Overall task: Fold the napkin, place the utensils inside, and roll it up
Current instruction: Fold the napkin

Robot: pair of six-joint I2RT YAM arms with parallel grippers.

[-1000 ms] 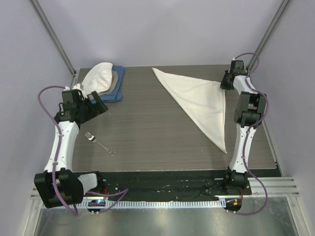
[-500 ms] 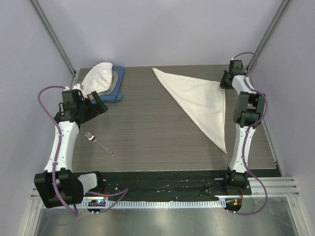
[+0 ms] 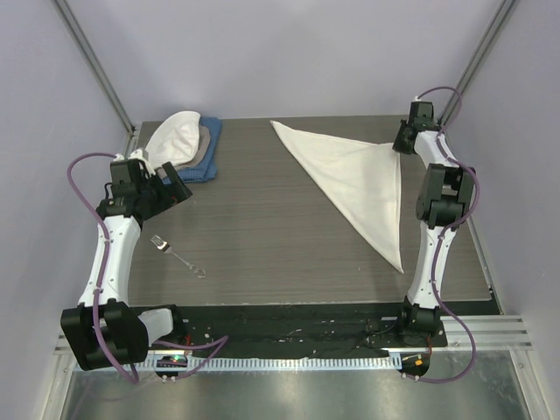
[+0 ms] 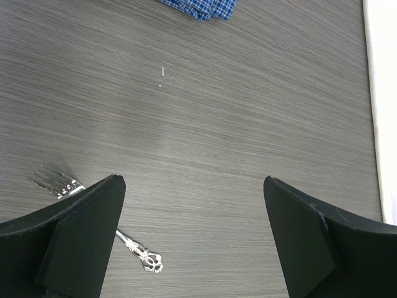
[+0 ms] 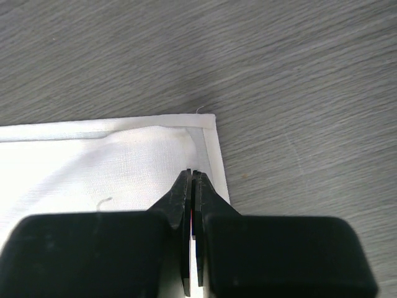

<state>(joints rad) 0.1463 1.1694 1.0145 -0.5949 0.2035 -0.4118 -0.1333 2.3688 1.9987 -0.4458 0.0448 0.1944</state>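
Observation:
The cream napkin (image 3: pixel 359 179) lies folded into a triangle at the far right of the table. Its far right corner shows flat in the right wrist view (image 5: pixel 93 167). My right gripper (image 3: pixel 400 145) is shut, its tips (image 5: pixel 192 172) just over that corner, with cloth pinched between them. The small silver fork (image 3: pixel 178 255) lies at the near left, its tines (image 4: pixel 56 183) and ring end (image 4: pixel 149 261) showing beside my left finger. My left gripper (image 3: pixel 179 194) is open and empty (image 4: pixel 192 180) above bare table, just beyond the fork.
A stack of white, tan and blue cloths (image 3: pixel 184 144) sits at the far left corner; its blue checked edge (image 4: pixel 201 7) shows in the left wrist view. The napkin's edge (image 4: pixel 379 93) runs along that view's right side.
My right gripper has drawn slightly back toward the far right corner above the napkin's corner. The left arm, fork and napkin have not moved.

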